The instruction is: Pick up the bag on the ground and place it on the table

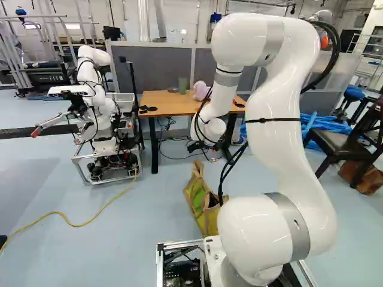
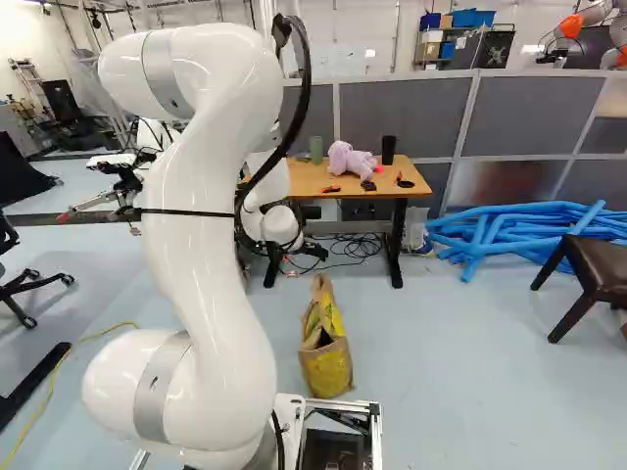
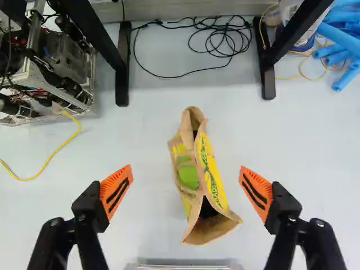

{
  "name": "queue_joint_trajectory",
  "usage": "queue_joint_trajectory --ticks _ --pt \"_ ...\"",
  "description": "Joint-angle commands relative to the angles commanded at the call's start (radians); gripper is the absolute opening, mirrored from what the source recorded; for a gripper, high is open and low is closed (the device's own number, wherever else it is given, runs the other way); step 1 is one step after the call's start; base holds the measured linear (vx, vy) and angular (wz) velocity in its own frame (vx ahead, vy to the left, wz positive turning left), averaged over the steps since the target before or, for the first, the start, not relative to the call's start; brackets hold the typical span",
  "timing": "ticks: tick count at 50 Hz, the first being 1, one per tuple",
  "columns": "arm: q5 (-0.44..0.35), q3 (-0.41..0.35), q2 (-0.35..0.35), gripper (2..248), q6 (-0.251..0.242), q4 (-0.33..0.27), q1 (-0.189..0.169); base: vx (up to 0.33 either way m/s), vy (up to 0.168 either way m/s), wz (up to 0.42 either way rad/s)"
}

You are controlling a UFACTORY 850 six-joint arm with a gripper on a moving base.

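At the left of the left base view, another robot (image 1: 99, 113) stands on a wheeled metal frame (image 1: 112, 173), and a yellow cable (image 1: 81, 225) runs from beside it over the floor (image 1: 108, 251) to the lower left. In the upper middle comes the wooden-topped table (image 1: 164, 104), carrying a green cup (image 1: 182, 85) and a pink bundle (image 1: 203, 91); the right base view also shows a black cylinder (image 2: 388, 150) and orange-handled tools there. Below the table, a little right of the middle of the left base view, the yellow and green shopping bag (image 1: 210, 222) with tan edging stands on the floor. The white arm (image 1: 272, 119) rises right of the middle, bent over so that its gripper (image 1: 196, 146) points down. In the wrist view the gripper's fingers are spread wide, with the bag beyond them and lying in the gap between as seen from there, neither orange pad (image 3: 116, 191) touching it; they have hold of nothing. A tangled black cable (image 3: 222, 42) lies past the bag, between the table legs (image 3: 122, 73). Toward the right of the left base view, blue foam tubes (image 1: 323, 124) lie piled on the floor, with a dark chair (image 1: 347, 143) at the right edge.
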State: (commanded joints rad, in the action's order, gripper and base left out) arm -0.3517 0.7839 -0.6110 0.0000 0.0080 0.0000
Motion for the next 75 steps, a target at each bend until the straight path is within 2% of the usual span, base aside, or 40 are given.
queue_joint_trajectory --ticks 45,60,75 --pt "0.081 0.144 -0.197 247 0.000 -0.001 -0.011 0.000 0.000 0.000" --pt "0.115 0.194 -0.261 247 0.000 -0.022 -0.018 0.000 0.000 0.000" --pt "0.133 0.243 -0.323 247 0.000 -0.071 -0.026 0.000 0.000 0.000"
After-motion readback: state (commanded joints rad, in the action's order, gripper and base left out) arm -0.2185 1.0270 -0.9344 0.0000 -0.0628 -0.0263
